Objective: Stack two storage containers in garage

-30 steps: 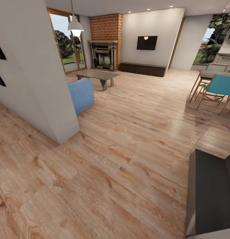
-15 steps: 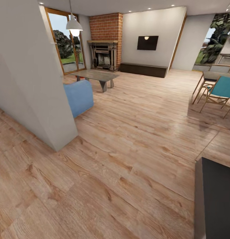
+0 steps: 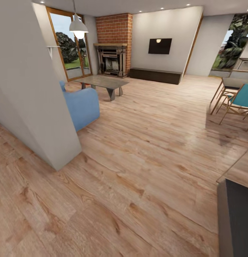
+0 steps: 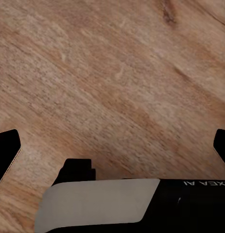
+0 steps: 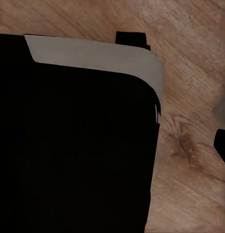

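I am in the living room, on its light wood plank floor point(image 3: 145, 150); the two storage containers are out of view, and so is the garage. In the left wrist view my left gripper point(image 4: 112, 150) hangs over the planks, its two black fingertips point(image 4: 6, 153) far apart at the frame's edges, with nothing between them. My right gripper point(image 5: 112, 145) is largely hidden behind a black, grey-edged part of my own body point(image 5: 73, 141); one fingertip point(image 5: 222, 145) shows far out at the frame's edge, over bare planks.
A pale wall corner point(image 3: 34, 100) juts in at the left, with a blue sofa point(image 3: 81, 107) behind it. Beyond stand a coffee table point(image 3: 102, 82), brick fireplace point(image 3: 112, 59) and glass doors point(image 3: 68, 50). Chairs and a table point(image 3: 238, 100) are at the right, a dark block point(image 3: 238, 221) at lower right.
The camera has moved forward: the wall corner and dark block slid toward the frame's edges, and more of the blue sofa shows. Nothing in the room itself moved.
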